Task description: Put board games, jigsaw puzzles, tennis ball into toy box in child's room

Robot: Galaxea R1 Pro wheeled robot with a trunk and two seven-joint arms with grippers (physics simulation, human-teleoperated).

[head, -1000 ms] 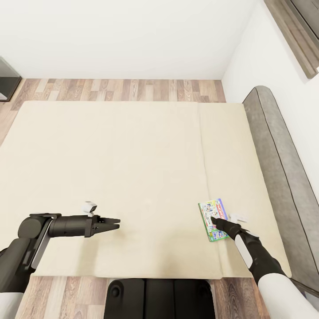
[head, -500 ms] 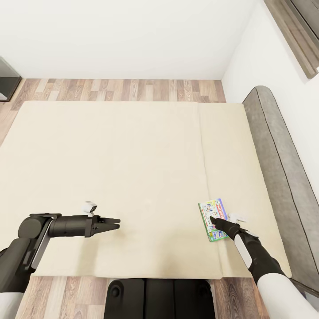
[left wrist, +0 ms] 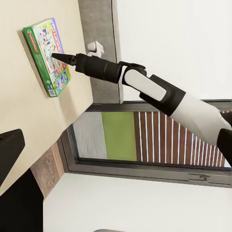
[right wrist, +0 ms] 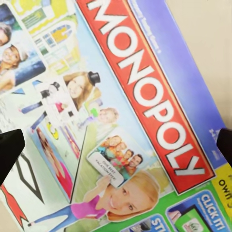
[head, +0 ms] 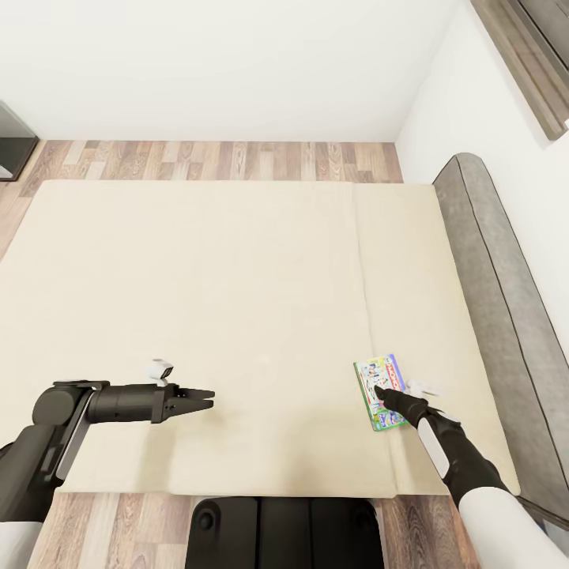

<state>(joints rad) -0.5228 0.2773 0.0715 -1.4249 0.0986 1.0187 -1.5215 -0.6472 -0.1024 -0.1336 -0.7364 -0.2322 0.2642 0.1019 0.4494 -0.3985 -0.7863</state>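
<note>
A board game, a flat Monopoly box in white, green and blue, lies on the bed near its front right corner. My right gripper is right over the box with its tips pointing down at the lid. It is open, and in the right wrist view the lid fills the space between the two fingertips. The left wrist view looks across at the box and at the right gripper above it. My left gripper hovers open over the front left of the mattress, holding nothing.
The grey headboard runs along the bed's right side against the white wall. Wood-plank floor shows beyond the far edge of the bed, and a dark piece of furniture stands at the far left. My base is at the bed's near edge.
</note>
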